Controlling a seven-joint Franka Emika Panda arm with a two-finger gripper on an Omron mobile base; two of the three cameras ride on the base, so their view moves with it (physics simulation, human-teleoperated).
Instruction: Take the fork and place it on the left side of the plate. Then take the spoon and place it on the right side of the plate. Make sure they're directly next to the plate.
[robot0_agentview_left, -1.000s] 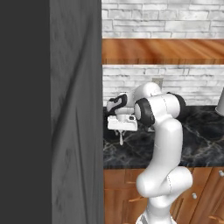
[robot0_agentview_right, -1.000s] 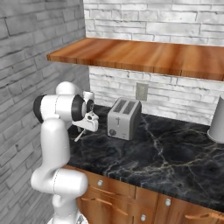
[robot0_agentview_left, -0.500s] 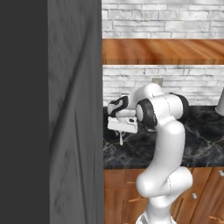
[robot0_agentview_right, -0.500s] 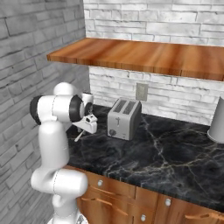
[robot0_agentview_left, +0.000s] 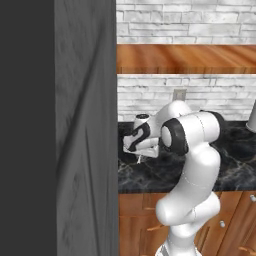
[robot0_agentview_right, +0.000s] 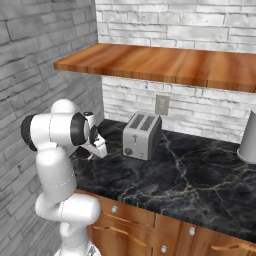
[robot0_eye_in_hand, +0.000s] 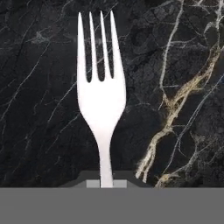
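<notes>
My gripper (robot0_eye_in_hand: 106, 182) is shut on the handle of the fork (robot0_eye_in_hand: 100, 87), a pale silver-grey fork whose tines point away from the hand over the black marble counter (robot0_eye_in_hand: 183, 65). In the left base view the gripper (robot0_agentview_left: 139, 158) hangs just above the counter's left end, close to the grey wall. From the right base view the gripper (robot0_agentview_right: 96, 151) sits left of the toaster, with the fork too small to make out there. The plate and the spoon are out of view.
A silver toaster (robot0_agentview_right: 142, 135) stands at the back of the counter (robot0_agentview_right: 190, 175), under a wooden shelf (robot0_agentview_right: 165, 62). A grey wall (robot0_agentview_left: 85, 125) bounds the counter's left end. A pale grey vessel (robot0_agentview_right: 248, 137) stands far right.
The arm's upper joints have swung left and the hand has sunk a little toward the counter, still holding the fork. The cameras have not moved.
</notes>
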